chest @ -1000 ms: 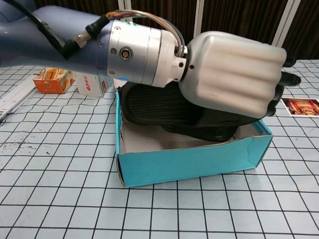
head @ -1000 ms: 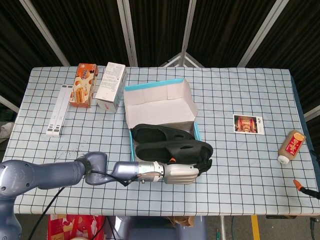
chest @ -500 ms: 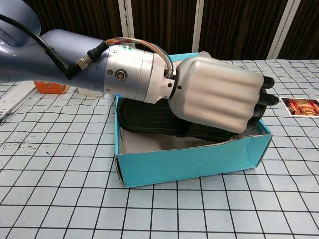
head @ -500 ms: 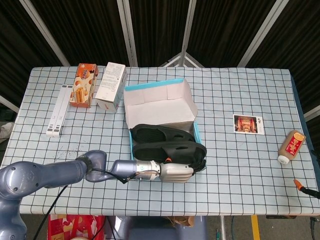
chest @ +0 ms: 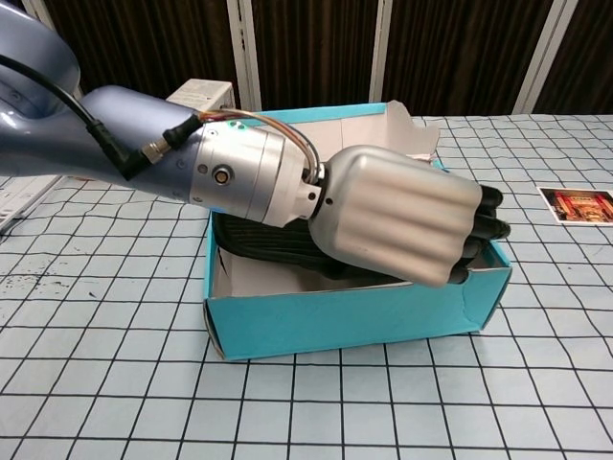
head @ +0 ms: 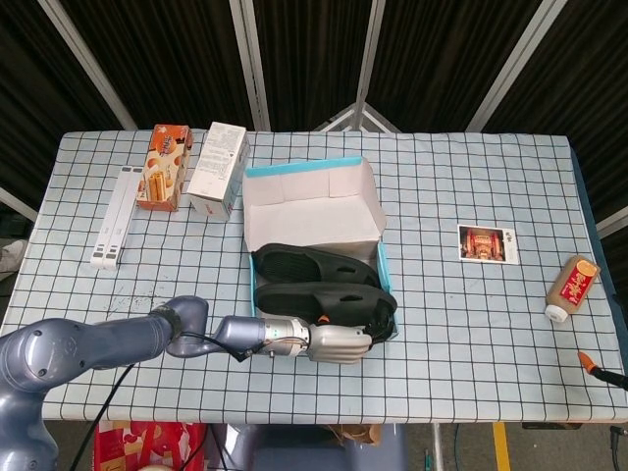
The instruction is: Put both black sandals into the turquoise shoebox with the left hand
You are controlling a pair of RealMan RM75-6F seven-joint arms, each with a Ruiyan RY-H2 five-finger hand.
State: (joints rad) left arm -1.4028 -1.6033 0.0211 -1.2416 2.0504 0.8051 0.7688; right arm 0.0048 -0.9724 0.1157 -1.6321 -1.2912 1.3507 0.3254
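Observation:
The turquoise shoebox point(head: 386, 265) sits mid-table with its white lid flap point(head: 314, 201) standing up at the back. Both black sandals lie inside it: the far sandal point(head: 309, 263) and the near sandal point(head: 324, 297). My left hand point(head: 339, 343) reaches over the box's front wall point(chest: 354, 321), its dark fingers point(chest: 484, 216) curled around the near sandal's front edge. In the chest view my left hand point(chest: 397, 225) covers most of that sandal point(chest: 254, 244), whose ribbed side shows beneath the wrist. The right hand's thumb shows at the head view's right edge.
An orange carton point(head: 163, 167), a white carton point(head: 218, 170) and a white strip point(head: 113, 216) lie at the back left. To the right are a photo card point(head: 488, 243), a small bottle point(head: 571, 287) and my right hand's orange-tipped thumb point(head: 594, 365) at the edge.
My left hand has lowered the near sandal from above the box rim down into the box. The sandal moved left with it, and the box shifted slightly left.

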